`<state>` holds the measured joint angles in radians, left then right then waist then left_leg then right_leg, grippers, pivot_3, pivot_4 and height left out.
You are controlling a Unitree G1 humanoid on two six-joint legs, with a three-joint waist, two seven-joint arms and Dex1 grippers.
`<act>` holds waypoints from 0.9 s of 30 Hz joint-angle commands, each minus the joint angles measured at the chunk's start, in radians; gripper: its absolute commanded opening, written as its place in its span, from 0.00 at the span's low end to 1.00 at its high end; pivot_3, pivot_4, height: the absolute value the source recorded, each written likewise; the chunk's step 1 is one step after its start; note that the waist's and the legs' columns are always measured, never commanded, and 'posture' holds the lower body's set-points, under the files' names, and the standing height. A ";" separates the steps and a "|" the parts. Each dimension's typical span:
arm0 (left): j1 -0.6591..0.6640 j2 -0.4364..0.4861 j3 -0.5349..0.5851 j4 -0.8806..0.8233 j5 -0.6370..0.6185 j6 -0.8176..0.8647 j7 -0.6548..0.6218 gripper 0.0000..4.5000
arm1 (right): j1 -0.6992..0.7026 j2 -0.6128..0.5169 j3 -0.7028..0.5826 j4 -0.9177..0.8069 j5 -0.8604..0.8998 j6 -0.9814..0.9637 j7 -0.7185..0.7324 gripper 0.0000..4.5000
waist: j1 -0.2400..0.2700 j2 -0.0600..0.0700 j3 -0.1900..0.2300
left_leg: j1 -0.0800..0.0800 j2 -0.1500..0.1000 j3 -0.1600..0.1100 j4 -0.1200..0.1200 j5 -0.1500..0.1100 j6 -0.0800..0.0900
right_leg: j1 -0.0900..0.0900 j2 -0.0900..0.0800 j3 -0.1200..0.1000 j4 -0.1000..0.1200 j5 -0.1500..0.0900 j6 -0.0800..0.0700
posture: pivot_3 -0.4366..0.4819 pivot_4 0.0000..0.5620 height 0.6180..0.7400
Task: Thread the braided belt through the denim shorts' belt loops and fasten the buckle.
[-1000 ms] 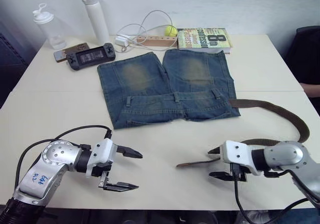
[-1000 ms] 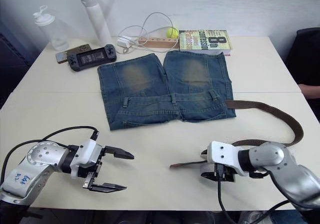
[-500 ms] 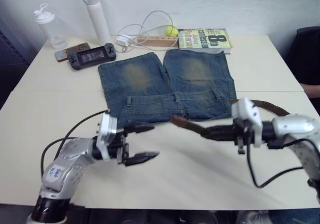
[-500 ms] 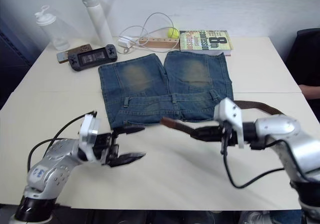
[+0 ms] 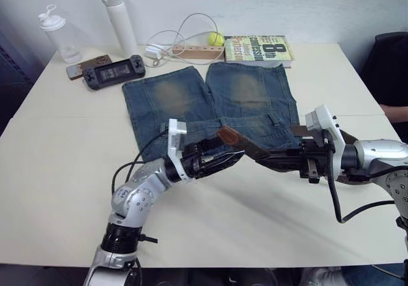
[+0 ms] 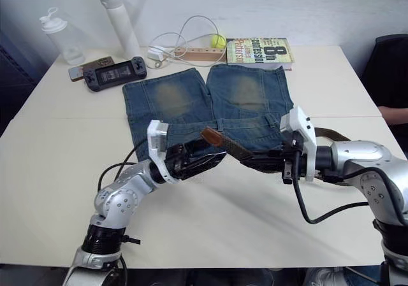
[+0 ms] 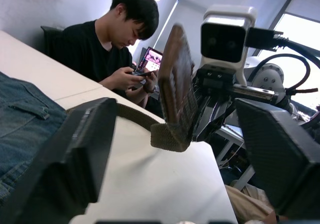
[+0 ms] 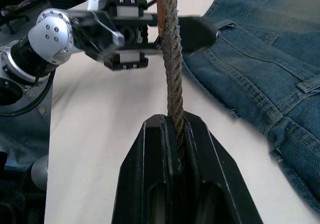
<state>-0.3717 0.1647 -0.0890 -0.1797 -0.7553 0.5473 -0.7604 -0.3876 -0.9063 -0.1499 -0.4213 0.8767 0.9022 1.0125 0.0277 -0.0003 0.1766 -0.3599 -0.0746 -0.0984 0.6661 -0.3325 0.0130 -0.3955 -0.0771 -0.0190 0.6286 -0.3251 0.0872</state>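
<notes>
The denim shorts (image 5: 210, 104) lie flat at the middle back of the table, waistband toward me, with belt loops (image 5: 275, 119) along it. My right gripper (image 5: 264, 163) is shut on the braided belt (image 5: 245, 148) and holds its tan tip (image 5: 225, 134) raised over the waistband. In the right wrist view the strap (image 8: 172, 79) rises from between the closed fingers (image 8: 150, 184). My left gripper (image 5: 233, 157) is open, and the belt tip (image 7: 175, 94) stands between its two fingers (image 7: 75, 154). The rest of the belt (image 6: 331, 133) trails behind my right arm. The buckle is out of view.
Along the table's far edge stand two bottles (image 5: 118, 18), a phone (image 5: 86, 66), a game console (image 5: 115, 72), a white cable (image 5: 185, 37), a tennis ball (image 5: 218, 39) and a book (image 5: 258, 47). A person (image 7: 107, 44) sits beyond the table's right side.
My right gripper has lifted the belt tip off the front of the table and over the waistband. My left gripper has swung up and right until its open fingers flank the tip.
</notes>
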 commanded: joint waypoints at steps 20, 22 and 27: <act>-0.273 -0.268 0.174 0.217 -0.100 0.159 0.314 0.00 | 0.290 0.173 -0.557 -0.008 0.256 0.016 -0.386 0.71 | 0.021 -0.001 0.001 | -0.003 0.000 0.000 0.001 0.000 0.000 | -0.002 0.000 0.000 0.001 0.000 0.001 | 0.48 0.27 0.95; -0.273 -0.272 0.194 0.203 -0.130 0.204 0.354 0.00 | 0.322 0.208 -0.610 -0.015 0.357 0.025 -0.454 0.92 | 0.021 -0.001 0.001 | -0.003 0.000 0.001 0.001 0.000 0.000 | -0.002 0.001 0.001 0.002 0.000 0.001 | 0.48 0.27 0.95; -0.311 -0.307 0.261 0.213 -0.227 0.280 0.443 0.00 | 0.405 0.322 -0.522 -0.131 0.625 0.012 -0.646 0.99 | 0.018 -0.001 0.001 | -0.002 0.000 0.001 0.001 0.000 0.000 | -0.003 0.001 0.002 0.003 0.000 0.001 | 0.48 0.27 0.95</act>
<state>-0.6523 -0.1232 0.1557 0.0753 -0.9209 0.8075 -0.3374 0.0095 -0.6121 -0.7108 -0.4795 1.3900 0.9351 0.4326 0.0462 -0.0016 0.1773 -0.3616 -0.0747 -0.0973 0.6675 -0.3322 0.0126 -0.3980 -0.0759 -0.0166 0.6315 -0.3247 0.0880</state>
